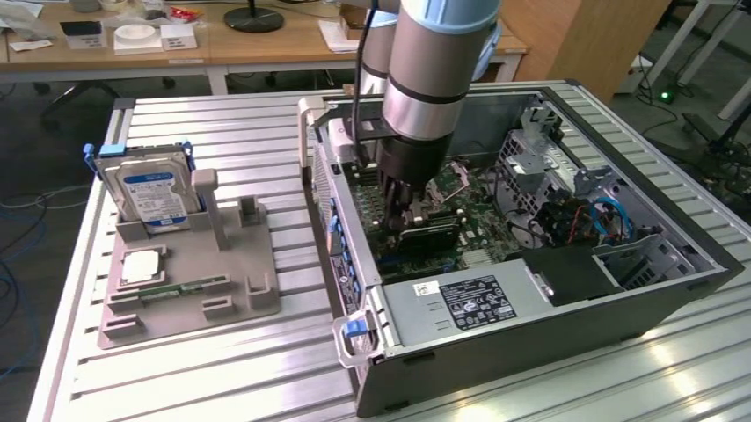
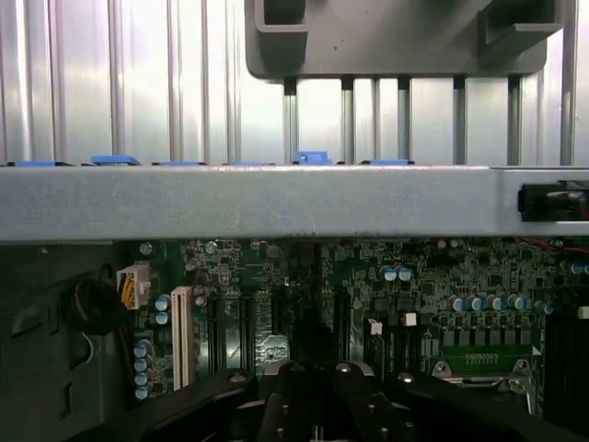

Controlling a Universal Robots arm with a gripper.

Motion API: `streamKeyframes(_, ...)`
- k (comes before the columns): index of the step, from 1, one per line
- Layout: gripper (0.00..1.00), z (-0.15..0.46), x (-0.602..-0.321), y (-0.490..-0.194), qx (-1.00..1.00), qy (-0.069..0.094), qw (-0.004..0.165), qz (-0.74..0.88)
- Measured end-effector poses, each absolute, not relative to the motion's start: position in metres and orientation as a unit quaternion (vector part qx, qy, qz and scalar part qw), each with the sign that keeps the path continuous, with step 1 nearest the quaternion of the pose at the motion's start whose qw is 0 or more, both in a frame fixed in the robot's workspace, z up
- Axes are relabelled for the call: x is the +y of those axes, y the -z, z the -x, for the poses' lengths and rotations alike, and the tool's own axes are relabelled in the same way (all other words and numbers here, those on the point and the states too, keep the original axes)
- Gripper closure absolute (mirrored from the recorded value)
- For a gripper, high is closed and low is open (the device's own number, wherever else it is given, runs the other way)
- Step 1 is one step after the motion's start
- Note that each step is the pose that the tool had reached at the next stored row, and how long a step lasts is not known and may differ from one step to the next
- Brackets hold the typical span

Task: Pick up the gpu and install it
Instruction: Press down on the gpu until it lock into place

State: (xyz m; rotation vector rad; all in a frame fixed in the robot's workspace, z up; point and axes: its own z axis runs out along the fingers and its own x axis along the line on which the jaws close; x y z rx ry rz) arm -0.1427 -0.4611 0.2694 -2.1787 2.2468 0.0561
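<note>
Black pincer (image 1: 405, 211) (image 2: 313, 405) at the end of the silver arm (image 1: 434, 70), reaching straight down into the open computer case (image 1: 528, 352), jaws drawn narrow, almost together. Directly beneath the fingertips, the gpu (image 1: 428, 233): a dark flat card standing on edge across the green motherboard (image 1: 470, 224) (image 2: 414, 276), upright presumably so that its lower edge meets a slot. Fingertips at the card's upper edge; whether clamping it or only bearing down on it, impossible to tell. In the wrist view, seen past the pincer, a row of long expansion slots (image 2: 235, 327) with a white one (image 2: 181, 336) beside them, the likely seat for the card. Vertical approach judged necessary because of the case's side wall (image 2: 276, 203), close on the exterior view's left. Nearer the camera in the exterior view, within the case, the grey power supply (image 1: 463, 303) with its label facing up. Outside the case, on the exterior view's left, a grey parts holder (image 1: 188, 308) (image 2: 386, 37) resting on the ribbed metal table (image 1: 211, 378). Hard drive (image 1: 147, 193) held upright in the holder's far cradle; narrow green memory stick (image 1: 182, 287) lying flat nearer the camera; several near cradles bare. Card well apart from the holder, at the board, so installation judged well advanced, full seating not confirmed.
</note>
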Motion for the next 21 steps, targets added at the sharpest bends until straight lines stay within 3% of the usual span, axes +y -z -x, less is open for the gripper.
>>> streamKeyframes(21, 0.89, 0.117, -0.461, -0.273, 0.718, -0.018, 0.006, 0.696)
